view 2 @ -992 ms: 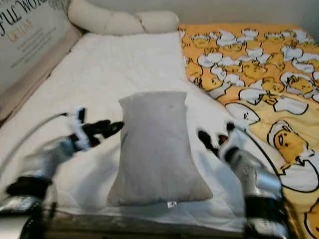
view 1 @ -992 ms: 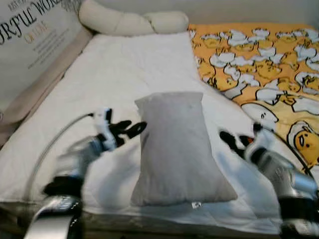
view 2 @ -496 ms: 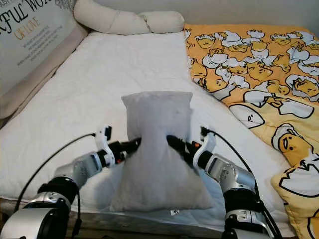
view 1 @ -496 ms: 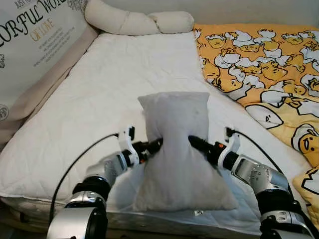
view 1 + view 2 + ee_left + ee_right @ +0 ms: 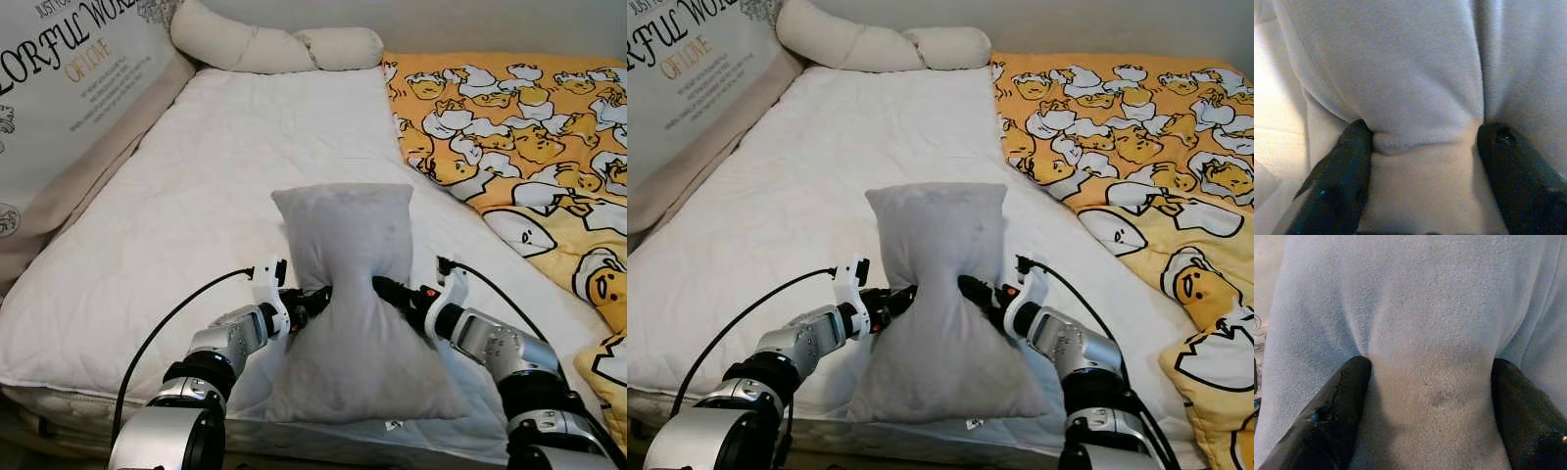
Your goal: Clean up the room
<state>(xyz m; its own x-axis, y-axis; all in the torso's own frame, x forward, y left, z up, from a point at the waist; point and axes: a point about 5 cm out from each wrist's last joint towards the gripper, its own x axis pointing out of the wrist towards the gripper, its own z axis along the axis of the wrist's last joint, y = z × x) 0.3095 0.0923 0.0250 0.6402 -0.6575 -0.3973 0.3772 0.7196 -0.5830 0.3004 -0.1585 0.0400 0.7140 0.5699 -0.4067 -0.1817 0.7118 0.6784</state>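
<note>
A soft grey rectangular fabric pillow (image 5: 353, 304) lies near the foot edge of a bed covered in a white quilted mattress pad (image 5: 196, 206), its long side running toward the head of the bed. The step in hand looks like taking hold of the pillow from both sides, probably to lift it and carry it up to the head edge, where a long cream bolster cushion (image 5: 274, 44) lies. The left tool (image 5: 315, 297) presses into the pillow's left side and the right tool (image 5: 384, 289) into its right side, squeezing the pillow into a narrow waist between them. In each wrist view the two black fingers (image 5: 1337, 176) stand spread wide, with plush fabric bulging between them and the tips dug into it. The next move calls for both arms to rise together, keeping even inward pressure. An orange duvet with cartoon egg prints (image 5: 519, 137) covers the bed's right side.
</note>
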